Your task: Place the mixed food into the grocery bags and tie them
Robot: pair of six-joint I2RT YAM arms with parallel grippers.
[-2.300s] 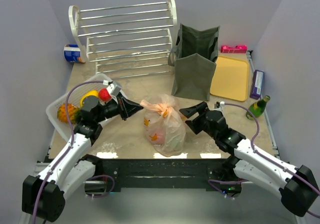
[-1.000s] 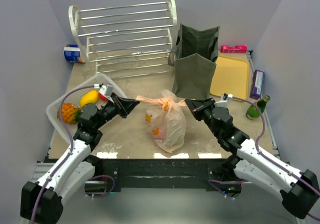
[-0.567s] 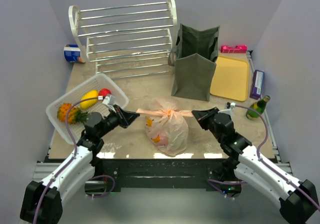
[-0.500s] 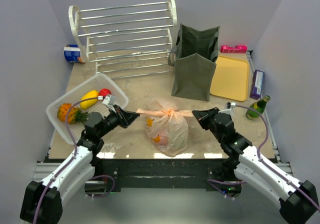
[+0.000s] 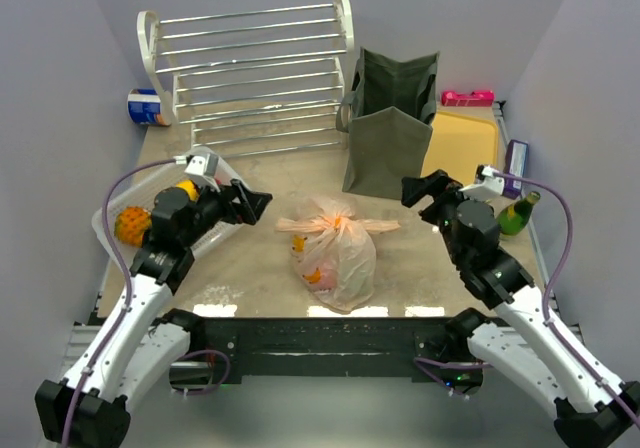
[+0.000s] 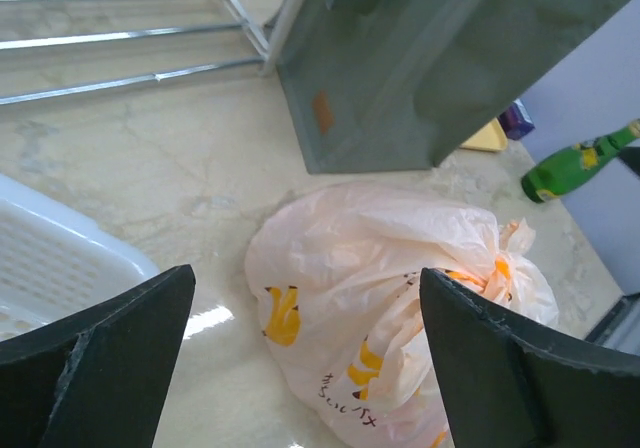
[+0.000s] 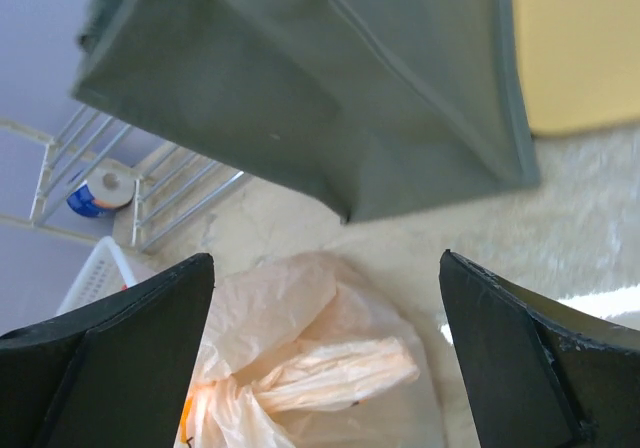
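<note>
Peach plastic bag (image 5: 335, 253) sits on the worktop (image 5: 290, 173) near its front edge, midway between the two arms, with orange designs printed on the thin film. Its handles are drawn into a knot (image 5: 338, 224) at the top, and one loose tail sticks out to each side. Neither claw has hold of it. The left claw (image 5: 250, 204) hangs to the bag's left and the right claw (image 5: 420, 190) to its right. Both are clear of the tails, and both wrist views show the jaws spread wide with nothing between them.

Behind the bag stands the olive tote (image 5: 390, 128), upright and untied; whether anything is inside it cannot be told. To the left, under the left arm, the white basket (image 5: 103, 230) holds an orange fruit (image 5: 130, 226) and a yellow fruit (image 5: 186, 185), so I judge the packing only partly done. A green bottle (image 5: 515, 216) rests at the right edge.

The knot looks like a single one and may be slack. The film is slippery, so the weight of the contents could pull it open if the bag is lifted or nudged. A finger catching the film could tear it or drag the bag toward the front edge. The tote's soft walls could fold inward under anything dropped on the rim. The left arm's cable (image 5: 120, 183) loops above the basket and might snag its rim during a reach.
</note>
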